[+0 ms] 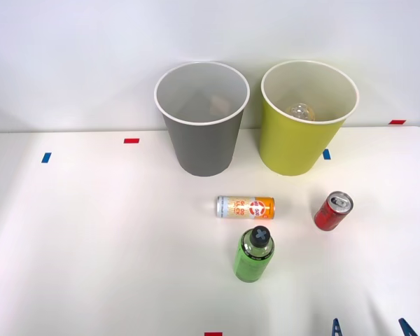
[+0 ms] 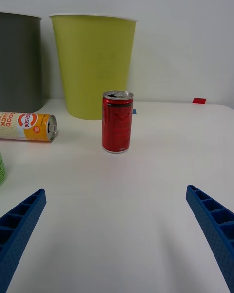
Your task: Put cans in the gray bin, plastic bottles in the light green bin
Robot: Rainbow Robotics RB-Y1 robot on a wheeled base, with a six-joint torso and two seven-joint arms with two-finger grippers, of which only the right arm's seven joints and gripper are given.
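Front view: the gray bin [image 1: 201, 119] and light green bin [image 1: 309, 117] stand side by side at the far edge of the white surface [image 1: 91, 245], something pale and hard to identify lying inside each. Nearer, the silver-and-orange can [image 1: 245, 207] lies on its side, the green bottle [image 1: 254, 255] stands just before it, and the red can [image 1: 333, 211] stands apart to the right. The right end effector [image 1: 369, 327], cut off at the frame edge, has its fingers [image 2: 214, 224] spread wide, holding nothing, facing the red can.

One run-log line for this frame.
right claw open, empty | red can upright ahead | orange can lying | bottle upright
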